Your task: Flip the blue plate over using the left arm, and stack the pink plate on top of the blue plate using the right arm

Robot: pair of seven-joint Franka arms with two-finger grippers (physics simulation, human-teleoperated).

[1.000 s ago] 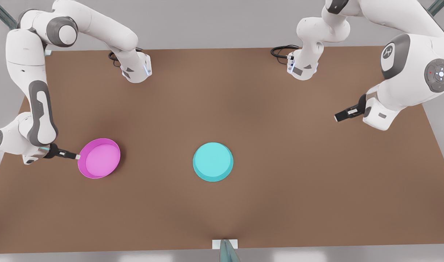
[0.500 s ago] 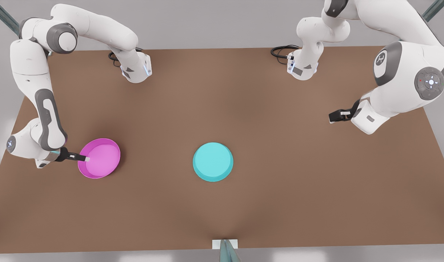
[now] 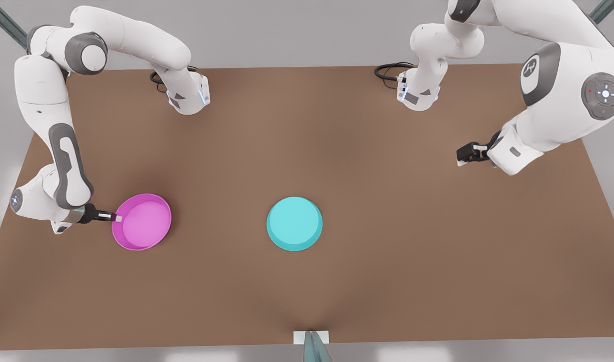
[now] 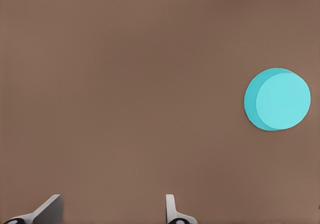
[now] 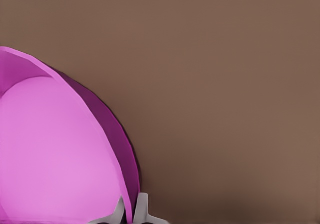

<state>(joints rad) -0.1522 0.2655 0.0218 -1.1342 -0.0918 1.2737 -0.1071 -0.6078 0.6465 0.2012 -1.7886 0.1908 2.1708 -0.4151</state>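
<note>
The pink plate [image 3: 142, 221] is sitting on the brown table [image 3: 307, 281] at the middle left of the front view, open side up. The right gripper [image 3: 116, 218] is reaching in from the left edge of that view. Its two fingers are pinching the plate's rim, one inside and one outside. In the right wrist view the white fingertips [image 5: 142, 206] are squeezing the thin pink wall of the pink plate [image 5: 55, 154] between them.

The blue plate [image 3: 294, 223] is lying near the middle of the front view, well apart from the pink one. Its flat bottom is facing up.

The left gripper [image 3: 461, 155] is waiting at the upper right of the front view, above the table and far from both plates. In the left wrist view its fingers [image 4: 171, 209] are spread wide apart and are holding nothing. The blue plate [image 4: 278, 99] is showing far off at the right side of that view.
</note>
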